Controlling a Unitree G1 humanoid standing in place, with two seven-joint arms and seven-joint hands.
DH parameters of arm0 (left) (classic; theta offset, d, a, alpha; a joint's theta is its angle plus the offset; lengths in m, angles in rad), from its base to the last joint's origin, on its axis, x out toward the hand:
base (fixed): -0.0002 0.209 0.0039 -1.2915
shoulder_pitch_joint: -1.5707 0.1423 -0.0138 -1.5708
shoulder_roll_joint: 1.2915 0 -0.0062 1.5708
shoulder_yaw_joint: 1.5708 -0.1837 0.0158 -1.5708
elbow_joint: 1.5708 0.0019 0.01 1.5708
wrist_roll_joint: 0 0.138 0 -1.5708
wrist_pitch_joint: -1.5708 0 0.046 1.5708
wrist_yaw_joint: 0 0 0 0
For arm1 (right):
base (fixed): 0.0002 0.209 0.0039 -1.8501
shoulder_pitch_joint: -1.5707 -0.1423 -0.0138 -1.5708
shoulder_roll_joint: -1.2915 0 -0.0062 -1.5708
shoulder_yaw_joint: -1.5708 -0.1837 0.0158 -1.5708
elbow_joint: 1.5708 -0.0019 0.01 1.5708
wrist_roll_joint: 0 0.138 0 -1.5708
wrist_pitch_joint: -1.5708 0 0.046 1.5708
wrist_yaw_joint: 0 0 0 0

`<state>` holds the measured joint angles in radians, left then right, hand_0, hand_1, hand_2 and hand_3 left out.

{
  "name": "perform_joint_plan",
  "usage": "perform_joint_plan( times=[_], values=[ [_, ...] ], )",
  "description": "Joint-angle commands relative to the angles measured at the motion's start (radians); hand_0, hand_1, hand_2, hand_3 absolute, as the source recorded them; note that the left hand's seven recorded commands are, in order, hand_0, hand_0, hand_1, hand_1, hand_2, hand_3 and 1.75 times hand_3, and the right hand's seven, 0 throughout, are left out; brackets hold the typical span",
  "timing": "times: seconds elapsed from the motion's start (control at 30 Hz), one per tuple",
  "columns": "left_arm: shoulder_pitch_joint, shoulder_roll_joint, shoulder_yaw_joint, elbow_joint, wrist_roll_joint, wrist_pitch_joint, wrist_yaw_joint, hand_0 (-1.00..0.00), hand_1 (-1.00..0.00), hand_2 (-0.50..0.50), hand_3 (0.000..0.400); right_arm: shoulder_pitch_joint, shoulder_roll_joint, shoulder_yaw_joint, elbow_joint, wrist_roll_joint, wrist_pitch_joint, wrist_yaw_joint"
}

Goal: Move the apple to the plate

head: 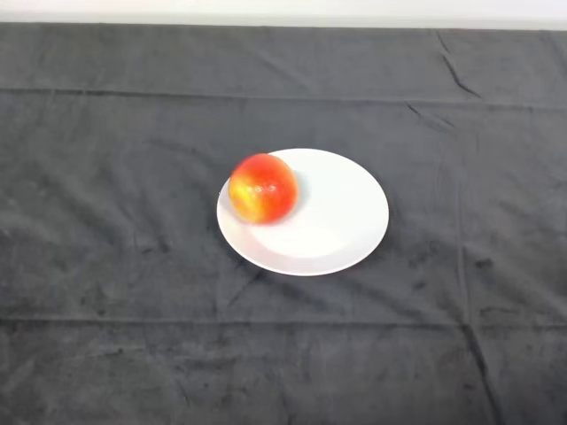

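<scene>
Already the apple (263, 188) is seen resting on the white plate (341, 221); it sits on the plate's left side, close against the rim and well away from the centre — a placement that would be expected if it was set down from the robot's left, though that is only a judgement. No hand is to be seen anywhere in the head view; neither arm nor fingers enter from the lower left, so nothing can be said of whether the hand is released, clenched or grasping, and nothing is touching the fruit.

The plate lies flat near the middle of the table, on the dark cloth (106, 266), which is creased and wrinkled around it; most of the plate's surface to the right of the apple is bare. The apple's position near the sloping rim is judged slightly precarious — a round fruit there could roll inward toward the dish's hollow, or be nudged off over the edge; as it stands it appears settled.

As to orientation: the apple is nearly round, so no long axis can be clearly made out; neither stem nor calyx is visible, and which way the core points cannot be told. A yellow patch is turned toward the lower left, while the red skin faces up and to the right.

Judged from the frame alone, the task looks complete.
</scene>
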<state>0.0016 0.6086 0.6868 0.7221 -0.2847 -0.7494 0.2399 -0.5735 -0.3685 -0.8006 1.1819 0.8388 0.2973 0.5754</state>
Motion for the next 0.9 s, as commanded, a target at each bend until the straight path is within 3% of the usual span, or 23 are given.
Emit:
perform_joint_plan(
  times=[0.03, 0.9],
  values=[
    [-0.023, 0.021, 0.043, 0.001, 0.009, -0.013, -0.001, 0.00, 0.00, 0.00, 0.000, -0.009, -0.020, -0.0149, 0.020, -0.0039, -0.004, -0.0023],
    [-0.026, 0.016, 0.055, -0.004, 0.015, -0.008, -0.009, 0.00, 0.00, 0.00, 0.000, -0.009, -0.020, -0.0150, 0.020, -0.0043, -0.004, -0.0023]
  ],
)
